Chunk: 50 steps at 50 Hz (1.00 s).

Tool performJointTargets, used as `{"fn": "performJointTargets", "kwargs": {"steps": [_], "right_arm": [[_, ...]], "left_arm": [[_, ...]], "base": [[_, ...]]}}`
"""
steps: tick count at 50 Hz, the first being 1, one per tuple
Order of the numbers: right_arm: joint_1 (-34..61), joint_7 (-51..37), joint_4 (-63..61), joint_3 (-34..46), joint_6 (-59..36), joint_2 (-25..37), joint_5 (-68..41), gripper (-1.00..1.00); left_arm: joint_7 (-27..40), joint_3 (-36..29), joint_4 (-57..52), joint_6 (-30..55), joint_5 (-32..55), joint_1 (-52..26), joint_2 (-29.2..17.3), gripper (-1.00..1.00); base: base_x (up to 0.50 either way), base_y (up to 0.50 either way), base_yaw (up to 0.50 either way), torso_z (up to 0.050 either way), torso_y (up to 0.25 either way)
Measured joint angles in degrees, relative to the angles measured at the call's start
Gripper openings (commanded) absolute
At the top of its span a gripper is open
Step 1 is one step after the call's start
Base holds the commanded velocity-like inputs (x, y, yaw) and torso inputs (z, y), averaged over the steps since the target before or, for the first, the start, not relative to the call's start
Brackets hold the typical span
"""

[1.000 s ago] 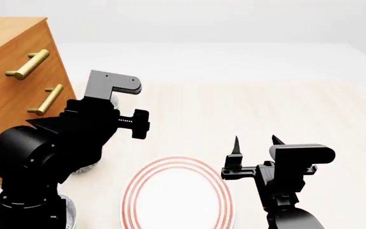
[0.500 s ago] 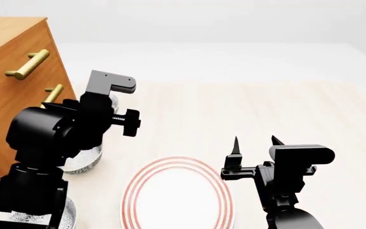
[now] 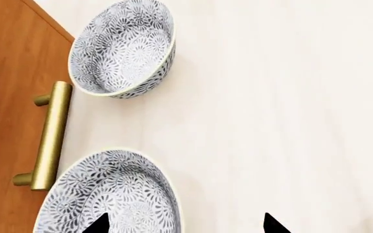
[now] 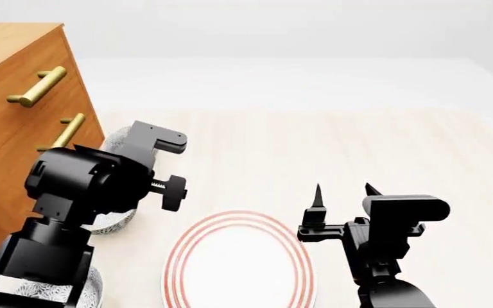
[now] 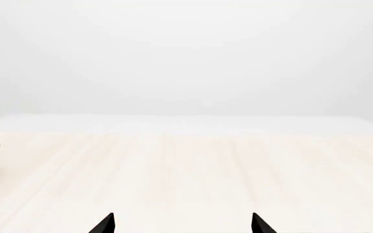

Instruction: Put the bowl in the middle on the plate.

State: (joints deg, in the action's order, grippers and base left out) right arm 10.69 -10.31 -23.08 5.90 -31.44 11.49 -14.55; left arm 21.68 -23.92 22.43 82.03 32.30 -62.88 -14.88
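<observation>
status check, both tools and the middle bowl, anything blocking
Left tool open, empty, one tip over the middle bowl. Right tool open, empty, beside the plate. Bowl on the table by the drawers, not on plate. Nothing blocking.

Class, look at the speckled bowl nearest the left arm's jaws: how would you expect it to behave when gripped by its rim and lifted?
The bowl looks like rigid glazed ware, so it probably won't flex, yet the smooth rim may slip between narrow jaws. It is deep and round, so a one-sided rim grip would likely let it tilt. Pushed on the table, it would probably slide rather than roll.
</observation>
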Motion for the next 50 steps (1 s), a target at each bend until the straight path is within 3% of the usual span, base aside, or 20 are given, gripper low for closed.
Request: {"fn": "performJointTargets", "kwargs": {"steps": [14, 50], "right_arm": [[0.0, -0.3, 0.7, 0.3, 0.6, 0.2, -0.3, 1.0], [0.3, -1.6, -0.6, 0.8, -0.3, 1.1, -1.3, 1.0]], "left_arm": [[-2.0, -2.5, 6.5, -3.8, -1.0, -0.2, 0.5, 1.0], [-9.0, -8.6, 38.2, -21.7, -7.4, -5.0, 6.0, 1.0]], "base": [[0.0, 0.0, 0.0, 0.0, 0.0], [0.0, 0.0, 0.0, 0.0, 0.0]]}}
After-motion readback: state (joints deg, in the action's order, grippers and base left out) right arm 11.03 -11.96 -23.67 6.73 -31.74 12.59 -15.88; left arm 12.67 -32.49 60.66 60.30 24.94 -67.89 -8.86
